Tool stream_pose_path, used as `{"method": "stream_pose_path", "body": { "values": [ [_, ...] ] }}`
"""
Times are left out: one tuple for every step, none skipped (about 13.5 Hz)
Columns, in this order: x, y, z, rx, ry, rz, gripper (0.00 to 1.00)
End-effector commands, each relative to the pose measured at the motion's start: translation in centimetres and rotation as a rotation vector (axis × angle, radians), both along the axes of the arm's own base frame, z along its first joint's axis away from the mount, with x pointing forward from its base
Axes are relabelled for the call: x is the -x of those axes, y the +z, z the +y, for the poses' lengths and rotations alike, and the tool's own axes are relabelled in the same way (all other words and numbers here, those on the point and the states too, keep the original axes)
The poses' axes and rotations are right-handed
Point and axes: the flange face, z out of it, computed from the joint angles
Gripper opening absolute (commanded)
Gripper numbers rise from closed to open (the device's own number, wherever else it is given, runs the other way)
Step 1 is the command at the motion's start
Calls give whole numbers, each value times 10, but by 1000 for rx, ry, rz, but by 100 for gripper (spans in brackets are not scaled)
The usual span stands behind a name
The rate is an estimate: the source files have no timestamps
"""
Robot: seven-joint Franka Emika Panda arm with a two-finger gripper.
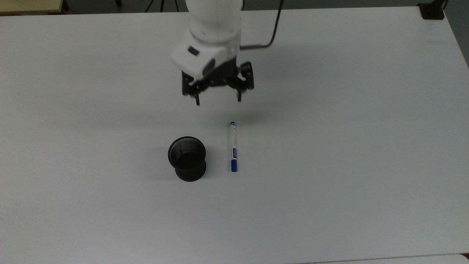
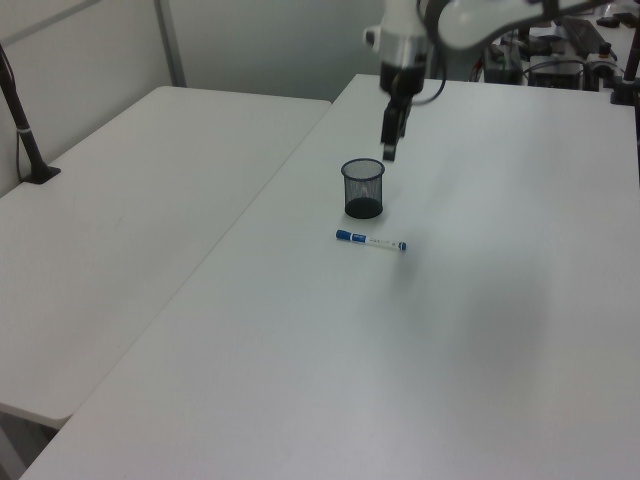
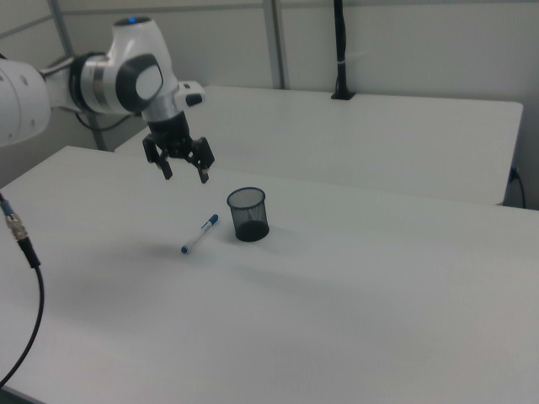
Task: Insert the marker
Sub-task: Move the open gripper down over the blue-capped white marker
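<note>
Gripper (image 1: 218, 99): above the table (image 1: 329, 110), fingers (image 1: 198, 99) spread wide, holding nothing.
Marker (image 1: 233, 146): lying flat on the table, just beside the black mesh cup (image 1: 187, 158), on the top view's right.
Cup: upright.

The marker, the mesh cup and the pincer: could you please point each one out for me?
marker (image 1: 233, 148): top view, middle of its white barrel.
mesh cup (image 1: 187, 167): top view, its outer wall.
pincer (image 1: 218, 99): top view, midway between its open fingertips.
</note>
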Motion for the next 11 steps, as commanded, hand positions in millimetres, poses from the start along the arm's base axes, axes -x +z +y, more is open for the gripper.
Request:
{"method": "stream_pose_path", "body": {
  "values": [
    [-15,-35,20,3,-47,-37,100],
    [-18,-50,27,13,-68,-38,100],
    [-20,-60,33,18,-78,-39,100],
    [-22,-69,40,24,-83,-47,100],
    [-25,-77,41,24,-98,-58,100],
    [-28,-82,43,21,-117,-72,97],
    [-30,-91,45,17,-134,-79,97],
    [-32,-100,47,21,-145,-85,95],
    [-34,-105,47,28,-156,-92,93],
    [-35,-112,51,36,-159,-97,92],
    [-35,-121,60,43,-155,-104,89]
  ]
}}
